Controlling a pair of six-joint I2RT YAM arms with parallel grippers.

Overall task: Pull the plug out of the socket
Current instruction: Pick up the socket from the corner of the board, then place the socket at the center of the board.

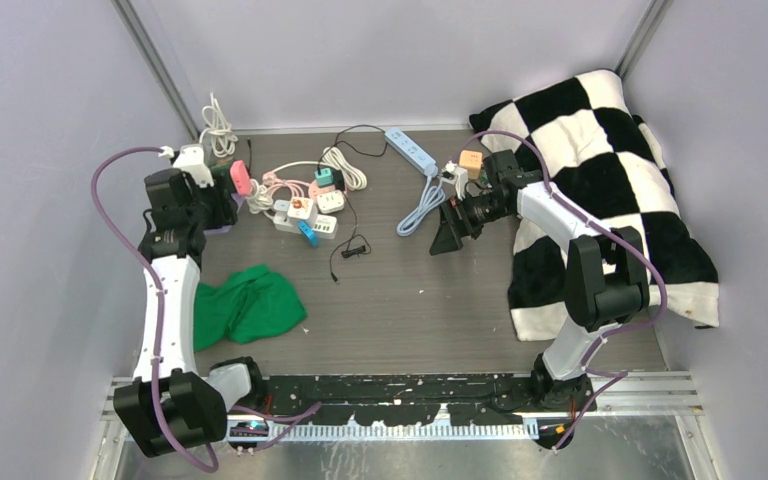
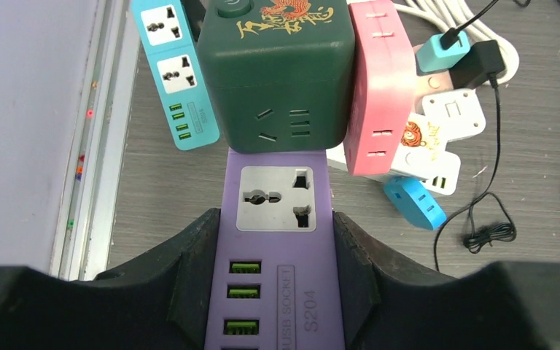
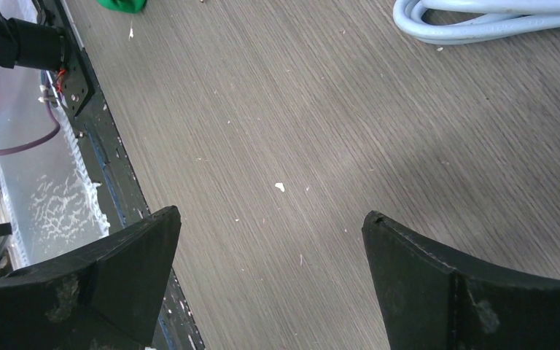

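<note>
One green cube (image 2: pixel 277 73) against purple strip (image 2: pixel 275 240)

On my overhead feed a crumpled green cloth (image 1: pixel 248 305) lies on the wood-grain table (image 1: pixel 410 310) at the near left. A black-and-white checkered blanket (image 1: pixel 610 160) is heaped along the right side. Toward the far edge I see a light blue power strip (image 1: pixel 410 150) with its pale cable (image 1: pixel 418 215) looped just beside it. A coiled white cord (image 1: pixel 218 125) sits in the far-left corner, and a thin black cable (image 1: pixel 355 250) trails across the middle. My left wrist feed shows a teal strip (image 2: pixel 175 73) and a pink strip (image 2: pixel 380 80).
</note>
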